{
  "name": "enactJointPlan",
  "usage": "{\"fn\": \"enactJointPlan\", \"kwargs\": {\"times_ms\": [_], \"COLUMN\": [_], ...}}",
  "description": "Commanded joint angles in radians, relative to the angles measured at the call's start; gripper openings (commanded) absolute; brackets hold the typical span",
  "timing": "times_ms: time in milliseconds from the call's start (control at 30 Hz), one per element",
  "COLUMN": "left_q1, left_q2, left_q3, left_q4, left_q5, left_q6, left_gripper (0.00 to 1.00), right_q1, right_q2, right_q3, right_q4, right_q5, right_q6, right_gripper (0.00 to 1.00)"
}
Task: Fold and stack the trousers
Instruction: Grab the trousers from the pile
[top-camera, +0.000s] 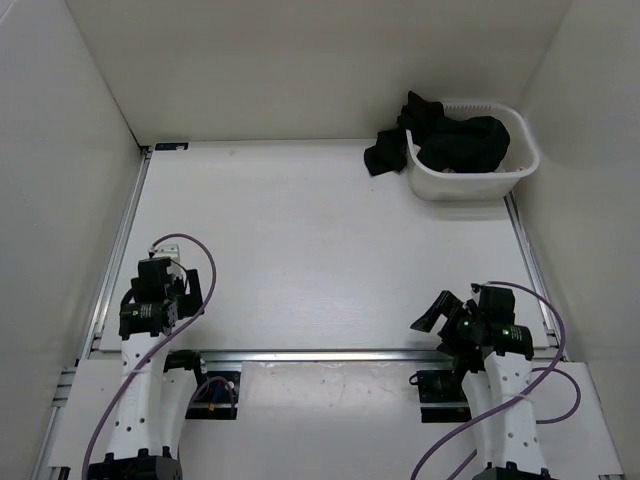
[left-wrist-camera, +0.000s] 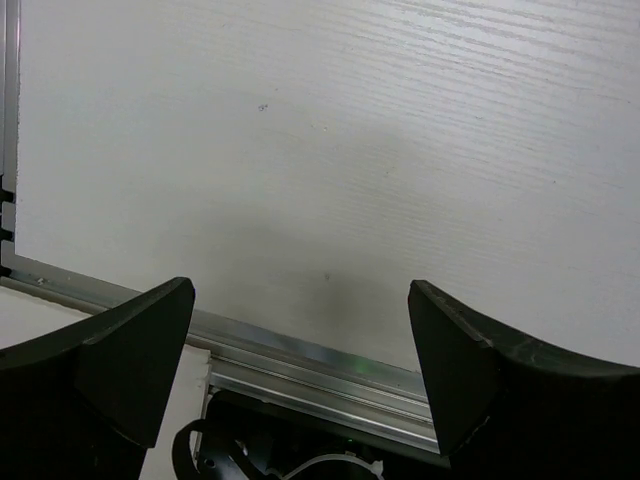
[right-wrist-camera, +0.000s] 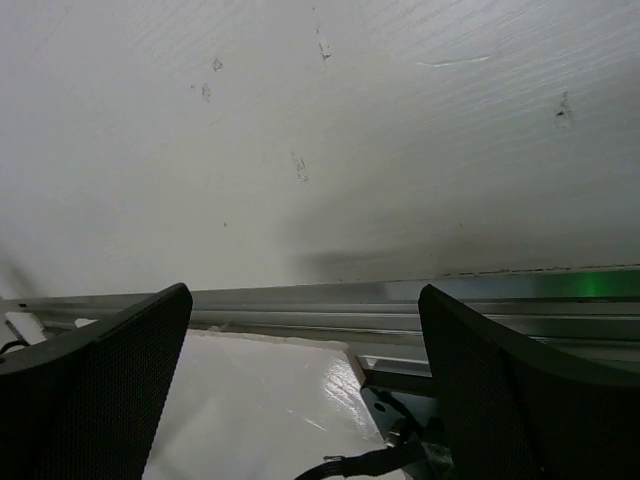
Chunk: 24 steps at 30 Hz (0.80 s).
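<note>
The black trousers (top-camera: 455, 140) lie bunched in a white basket (top-camera: 525, 165) at the far right of the table, with one part hanging over the basket's left rim onto the table (top-camera: 385, 150). My left gripper (top-camera: 150, 318) is open and empty at the near left edge, far from the trousers. My right gripper (top-camera: 437, 315) is open and empty at the near right edge. In the left wrist view my left gripper (left-wrist-camera: 300, 345) has wide-apart jaws over bare table. In the right wrist view my right gripper (right-wrist-camera: 305, 350) has jaws wide apart over the table's front rail. The trousers show in neither wrist view.
A white wooden table (top-camera: 300, 240) is walled on left, back and right by white panels. A metal rail (top-camera: 330, 354) runs along the near edge, also in the wrist views (left-wrist-camera: 300, 360) (right-wrist-camera: 320, 305). Purple cables loop by both arm bases.
</note>
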<state>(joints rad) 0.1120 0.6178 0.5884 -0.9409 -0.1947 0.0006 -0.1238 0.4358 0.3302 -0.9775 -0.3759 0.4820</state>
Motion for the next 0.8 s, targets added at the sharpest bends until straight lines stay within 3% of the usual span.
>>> {"fn": "enactJointPlan", "kwargs": {"times_ms": [0,167,300,433,600,667,767], "left_q1": [0.008,0.029,0.029,0.029,0.029,0.029,0.029], "left_q2": [-0.01,0.065,0.151,0.25,0.352,0.397,0.451], "left_q3": [0.004,0.088,0.237,0.379,0.536,0.562,0.58], "left_q4": [0.031,0.088,0.088,0.088,0.088,0.088,0.111], "left_q5": [-0.023,-0.201,-0.201,-0.097,0.014,0.029,0.029], "left_q6": [-0.001,-0.001,-0.001,-0.001,-0.001,-0.001,-0.001], "left_gripper": [1.0,1.0,1.0,1.0,1.0,1.0,1.0], "right_q1": [0.004,0.013,0.024,0.024,0.024,0.024,0.024], "right_q2": [0.036,0.193,0.355,0.613,1.13,1.383,1.74], "right_q3": [0.093,0.39,0.741,1.013,1.478,1.758,2.151], "right_q4": [-0.187,-0.14,0.028,0.238,0.188,0.128,0.091], "right_q5": [0.02,0.17,0.308,0.462,0.612,0.688,0.658], "right_q6": [-0.023,-0.088,-0.098,-0.098,-0.135,-0.164,-0.164], "right_gripper": [0.99,0.99,0.99,0.99,0.99,0.99,0.99]}}
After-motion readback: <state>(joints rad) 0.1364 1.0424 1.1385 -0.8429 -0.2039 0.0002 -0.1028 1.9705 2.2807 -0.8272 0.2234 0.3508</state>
